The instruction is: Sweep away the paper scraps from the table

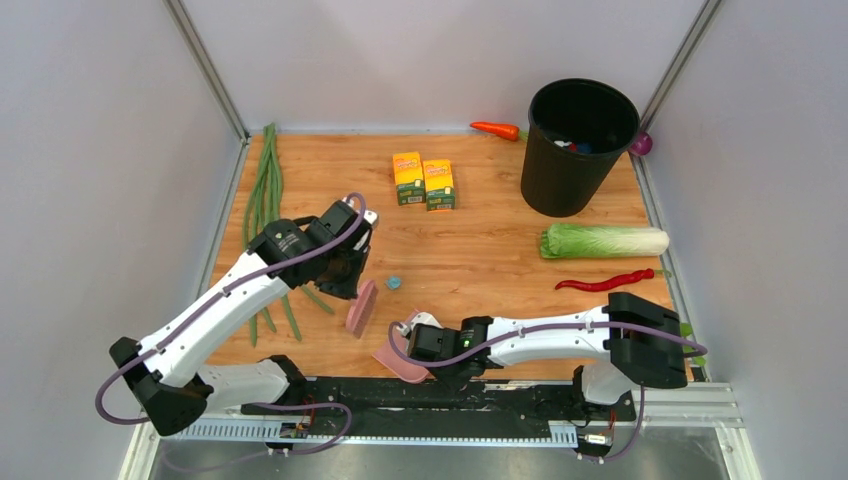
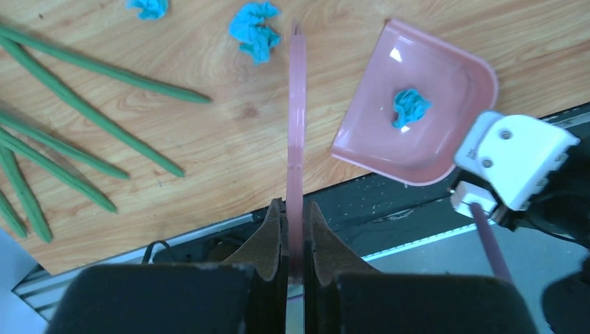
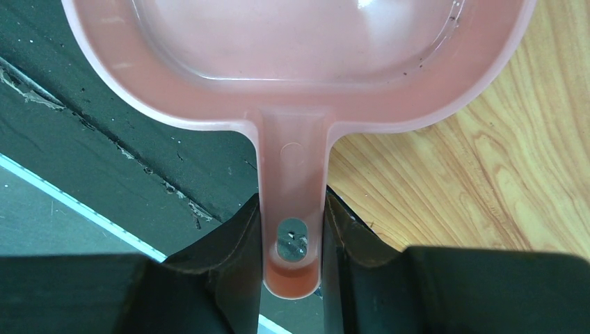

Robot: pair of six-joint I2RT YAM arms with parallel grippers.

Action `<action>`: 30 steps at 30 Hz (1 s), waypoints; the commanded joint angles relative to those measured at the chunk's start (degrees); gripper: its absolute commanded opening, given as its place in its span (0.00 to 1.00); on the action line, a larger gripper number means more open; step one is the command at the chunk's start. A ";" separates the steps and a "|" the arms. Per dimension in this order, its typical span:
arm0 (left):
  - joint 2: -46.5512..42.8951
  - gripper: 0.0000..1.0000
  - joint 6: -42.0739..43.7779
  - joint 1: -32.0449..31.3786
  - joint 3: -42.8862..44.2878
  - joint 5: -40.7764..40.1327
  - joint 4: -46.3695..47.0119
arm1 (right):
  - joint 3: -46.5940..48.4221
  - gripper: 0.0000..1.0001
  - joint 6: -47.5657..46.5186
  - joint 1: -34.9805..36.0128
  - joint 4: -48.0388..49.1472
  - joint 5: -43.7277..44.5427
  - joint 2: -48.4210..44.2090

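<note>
Grey walls close in a wood-grain bench [image 1: 480,250] with metal edging, and the work sits at the lower middle of the overhead view, close to the arm bases. The left claw [image 2: 296,219] is clenched on a thin pink sweeper blade [image 2: 297,118], which stands on edge and reaches toward the top of the left wrist view. The right claw [image 3: 292,209] is clenched on the handle of the pink dustpan [image 2: 431,149], which lies at the bench's lower edge with its rounded back hanging over the black rail. The paper scraps [image 2: 255,31] are split. One teal wad [image 2: 410,108] already lies in the dustpan. Two more sit on the wood at the top of the left wrist view, one just left of the blade tip and another [image 2: 148,7] farther left at the frame edge. Overhead only one [image 1: 394,282] shows, just above and right of the blade. The sweeping looks partly done. The risks, as I judge them, are these. The blade is narrow, so a light wad may roll round its end rather than travel to the dustpan. I cannot tell whether the open lip rests flat on the wood, and a gap would let a wad slide under it and off the bench. Any tilt of the dustpan could spill the wad it carries. The green beans [image 2: 104,118] lying close at left could be dragged along by a wide stroke.
</note>
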 commanded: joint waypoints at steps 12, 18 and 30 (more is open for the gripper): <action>-2.17 0.00 -4.17 0.06 -11.08 14.86 13.21 | 2.51 0.00 -2.53 0.31 1.57 1.97 2.83; -2.87 0.00 -4.52 -0.11 -4.68 13.48 8.84 | 2.68 0.00 -2.62 0.39 1.49 1.62 2.13; -6.64 0.00 -4.43 -0.03 11.31 0.55 -6.73 | 10.93 0.00 -2.45 -0.22 -3.60 3.37 0.72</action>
